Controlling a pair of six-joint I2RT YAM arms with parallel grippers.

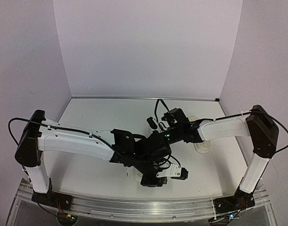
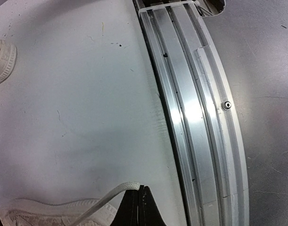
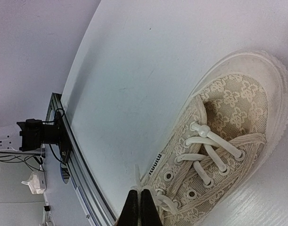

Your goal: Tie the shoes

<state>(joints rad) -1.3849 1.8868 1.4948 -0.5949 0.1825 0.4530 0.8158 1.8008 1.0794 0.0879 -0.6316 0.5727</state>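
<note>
A cream lace-pattern shoe [image 3: 219, 150] sits upright on the white table, its white laces threaded through the eyelets. My right gripper [image 3: 140, 190] is shut on a lace end [image 3: 137, 175] beside the shoe's top eyelets. My left gripper [image 2: 140, 188] is shut on another white lace [image 2: 103, 200], which rises from a shoe [image 2: 35, 214] at the bottom left of that view. A second shoe's heel [image 2: 0, 59] shows at the left edge. In the top view both arms cross over the table's middle and hide the fingers; one shoe [image 1: 201, 146] peeks out under the right arm.
The aluminium rail [image 2: 195, 108] at the table's near edge runs close to the right of my left gripper, and it shows again as the rail [image 3: 82, 179] left of my right gripper. White walls [image 1: 144, 47] close in the table at the back and sides.
</note>
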